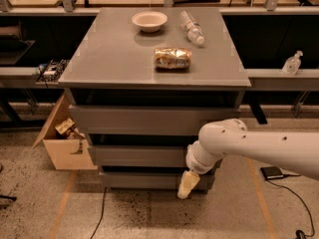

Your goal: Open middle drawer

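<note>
The grey cabinet has three handleless drawers stacked under its top. The middle drawer (134, 156) is the wide flat grey panel between the top drawer (134, 119) and the bottom drawer (139, 179); its front sits in line with the stack and no interior shows. My white arm (249, 143) reaches in from the right. My cream gripper (186, 184) hangs pointing down in front of the bottom drawer's right part, just below the middle drawer's lower right edge.
On the cabinet top (109, 59) stand a white bowl (149, 20), a lying plastic bottle (192, 27) and a crumpled snack bag (172, 58). An open cardboard box (65, 141) stands left of the cabinet. A dark flat object (273, 172) and cables lie on the floor at right.
</note>
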### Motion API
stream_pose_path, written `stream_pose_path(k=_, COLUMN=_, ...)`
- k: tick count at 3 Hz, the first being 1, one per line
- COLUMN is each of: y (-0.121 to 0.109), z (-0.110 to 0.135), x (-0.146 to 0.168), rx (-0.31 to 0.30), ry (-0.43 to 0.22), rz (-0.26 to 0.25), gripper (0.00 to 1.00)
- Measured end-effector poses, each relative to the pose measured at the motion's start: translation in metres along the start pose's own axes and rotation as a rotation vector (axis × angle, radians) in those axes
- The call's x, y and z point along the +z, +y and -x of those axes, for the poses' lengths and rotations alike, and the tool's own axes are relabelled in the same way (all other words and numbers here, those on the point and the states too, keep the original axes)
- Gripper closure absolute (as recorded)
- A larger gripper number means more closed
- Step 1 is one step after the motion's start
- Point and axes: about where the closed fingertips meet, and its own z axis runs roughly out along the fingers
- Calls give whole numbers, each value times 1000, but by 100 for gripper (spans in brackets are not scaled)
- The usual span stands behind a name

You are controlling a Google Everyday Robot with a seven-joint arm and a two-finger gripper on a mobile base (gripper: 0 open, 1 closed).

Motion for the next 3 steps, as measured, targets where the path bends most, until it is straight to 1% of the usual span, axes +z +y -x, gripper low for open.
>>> stream_pose_path(k=1, y=-13, z=-16, x=15, rx=-18, ry=-11, rz=-23, gripper=0)
stream_pose_path(k=2, y=-33, z=-33, x=30, rx=-35, ry=-40, rz=-52, gripper=0)
stream_pose_path(k=3, y=-47, z=-39, x=39, rx=-71, ry=-44, rz=-103, gripper=0)
